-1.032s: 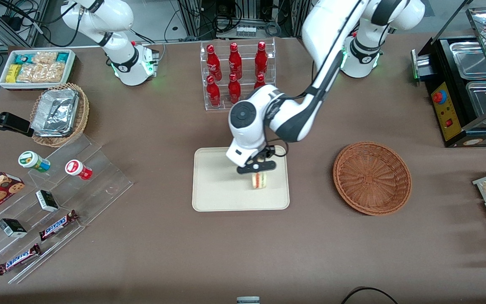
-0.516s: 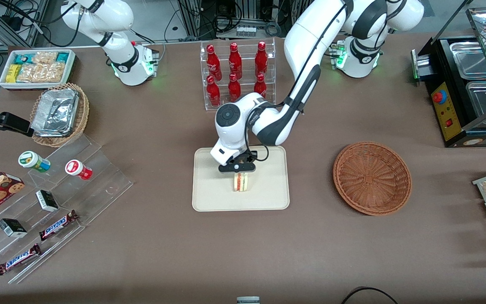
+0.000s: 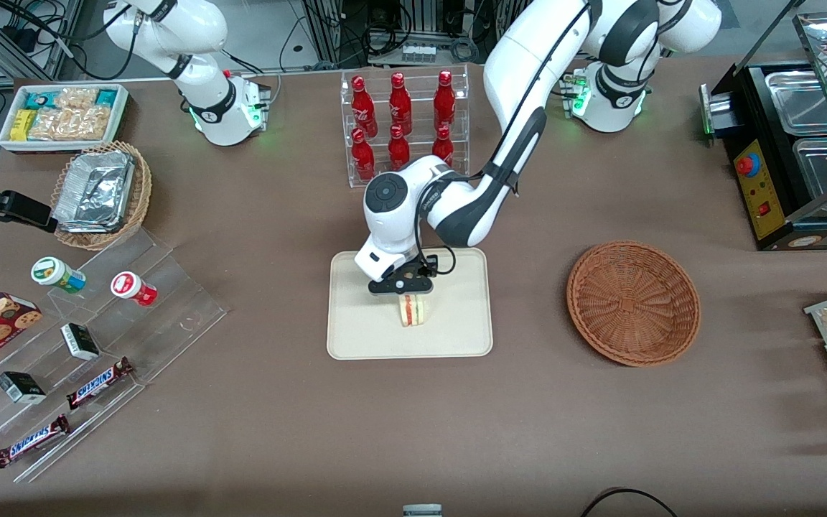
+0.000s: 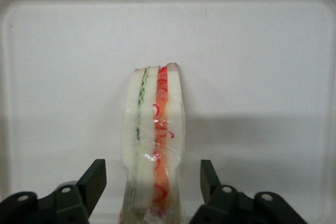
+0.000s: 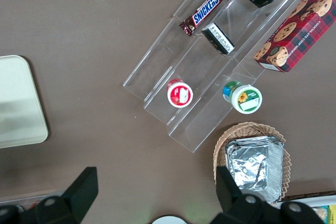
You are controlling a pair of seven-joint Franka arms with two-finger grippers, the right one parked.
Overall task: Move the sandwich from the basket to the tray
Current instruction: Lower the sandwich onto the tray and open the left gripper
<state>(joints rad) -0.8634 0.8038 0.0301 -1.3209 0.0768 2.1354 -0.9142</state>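
The sandwich stands on its edge on the cream tray, near the tray's middle. It is a pale bread wedge in clear wrap, with green and red filling lines along the cut edge. My left gripper is low over the tray, astride the sandwich. In the left wrist view the gripper is open: one black finger stands on each side of the wedge, with a gap to the bread on both sides. The reddish-brown wicker basket sits empty, toward the working arm's end.
A clear rack of red bottles stands just farther from the front camera than the tray. Clear stepped shelves with snack bars and cups and a tan basket of foil containers lie toward the parked arm's end. The tray's corner shows in the right wrist view.
The gripper moved with the sandwich across the tray toward the parked arm's end, then opened near the tray's middle. It is moving now.
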